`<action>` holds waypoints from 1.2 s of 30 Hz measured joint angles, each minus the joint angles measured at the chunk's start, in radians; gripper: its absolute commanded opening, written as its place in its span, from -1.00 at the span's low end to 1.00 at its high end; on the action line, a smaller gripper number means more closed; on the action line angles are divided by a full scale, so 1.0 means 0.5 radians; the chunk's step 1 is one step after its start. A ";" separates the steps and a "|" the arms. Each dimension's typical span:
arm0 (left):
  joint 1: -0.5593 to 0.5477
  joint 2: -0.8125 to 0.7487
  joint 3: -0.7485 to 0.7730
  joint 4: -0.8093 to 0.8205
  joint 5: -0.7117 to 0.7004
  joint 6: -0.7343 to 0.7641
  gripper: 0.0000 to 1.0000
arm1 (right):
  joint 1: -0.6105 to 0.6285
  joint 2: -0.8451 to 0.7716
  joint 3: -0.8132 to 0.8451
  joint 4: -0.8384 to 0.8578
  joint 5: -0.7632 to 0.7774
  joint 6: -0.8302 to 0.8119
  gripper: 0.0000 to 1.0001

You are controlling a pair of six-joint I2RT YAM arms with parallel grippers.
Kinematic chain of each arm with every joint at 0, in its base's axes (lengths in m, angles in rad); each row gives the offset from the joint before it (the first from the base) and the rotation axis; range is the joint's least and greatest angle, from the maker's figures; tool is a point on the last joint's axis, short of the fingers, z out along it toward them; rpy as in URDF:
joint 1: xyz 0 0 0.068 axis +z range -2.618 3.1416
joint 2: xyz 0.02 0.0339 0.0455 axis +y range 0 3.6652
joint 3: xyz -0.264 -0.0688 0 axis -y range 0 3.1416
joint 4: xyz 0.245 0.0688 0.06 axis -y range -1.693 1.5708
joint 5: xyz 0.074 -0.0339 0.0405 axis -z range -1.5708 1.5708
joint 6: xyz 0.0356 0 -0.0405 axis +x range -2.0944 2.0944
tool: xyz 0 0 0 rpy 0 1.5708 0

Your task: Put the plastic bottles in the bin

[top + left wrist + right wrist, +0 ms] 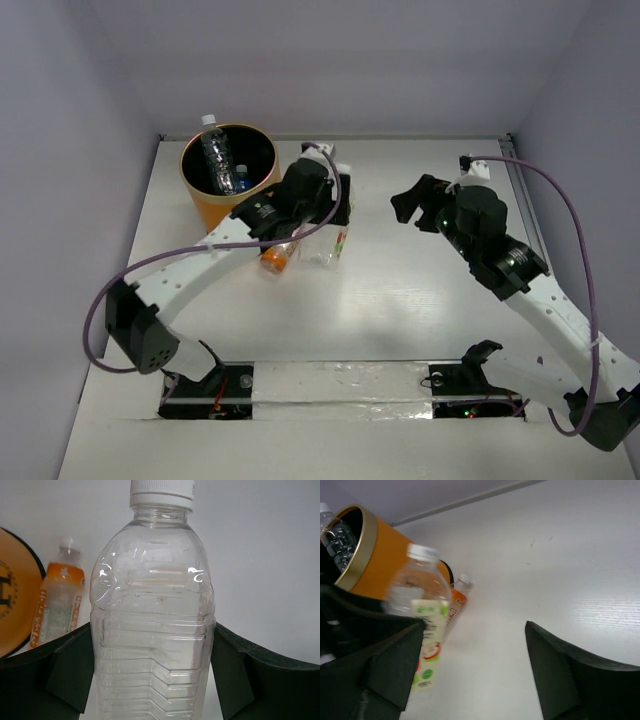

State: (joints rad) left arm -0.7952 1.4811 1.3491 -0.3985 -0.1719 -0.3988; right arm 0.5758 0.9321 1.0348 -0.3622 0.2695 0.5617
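My left gripper (333, 196) (152, 630) is shut on a clear ribbed bottle (152, 610) with a white cap, one finger against each side, just right of the orange bin (203, 205). The bin (380, 560) holds a clear bottle (213, 150) and a small blue-labelled bottle (240, 178). An orange bottle (275, 258) (59, 602) lies on the table below the left gripper. The clear bottle in my left gripper has a green-and-white label (328, 246) (422, 625). My right gripper (415, 210) (474, 630) is open and empty, to the right of these bottles.
White walls close the table at the back and on both sides. A strip of tape (340, 385) runs along the near edge between the arm bases. The left arm's purple cable (100, 300) loops out to the left.
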 measured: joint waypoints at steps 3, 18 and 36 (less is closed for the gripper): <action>0.014 -0.143 0.236 -0.063 -0.032 0.000 0.11 | -0.017 0.079 0.034 0.031 -0.057 0.032 0.38; 0.909 -0.006 1.389 -0.285 0.000 0.152 0.11 | 0.099 1.041 0.236 0.411 -0.510 0.346 0.73; 1.146 0.088 0.896 0.381 -0.187 0.298 0.10 | 0.255 2.107 0.824 0.334 -0.719 0.655 1.00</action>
State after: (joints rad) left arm -0.2222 1.5249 1.7969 -0.2081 -0.2653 -0.2501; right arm 0.7033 1.9858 1.4467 -0.1951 -0.0898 0.8890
